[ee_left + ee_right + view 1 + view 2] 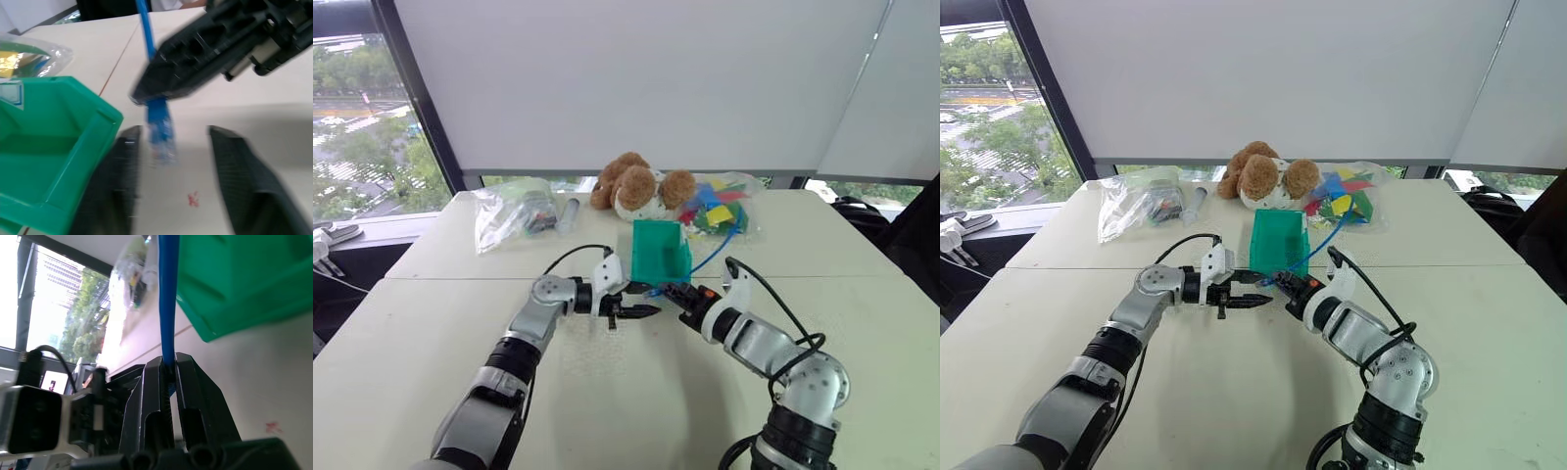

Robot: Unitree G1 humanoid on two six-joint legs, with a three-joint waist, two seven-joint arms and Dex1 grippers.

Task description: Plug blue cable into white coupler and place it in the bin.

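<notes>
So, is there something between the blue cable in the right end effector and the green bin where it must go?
Nothing visible blocks the way. The right end effector is shut on the blue cable just in front of the bin, whose top is open. The left end effector stands open beside the plug, not between it and the bin.

The blue cable [159,128] has its plug blurred, its far end cut off

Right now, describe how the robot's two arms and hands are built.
Both arms are silver-grey metal segments with black joints. The left hand has two black tapering fingers on a white mount; a thin black cable loops above its wrist. The right hand has ridged black fingers, a small orange detail behind them, a white bracket, and a looping black cable.
</notes>
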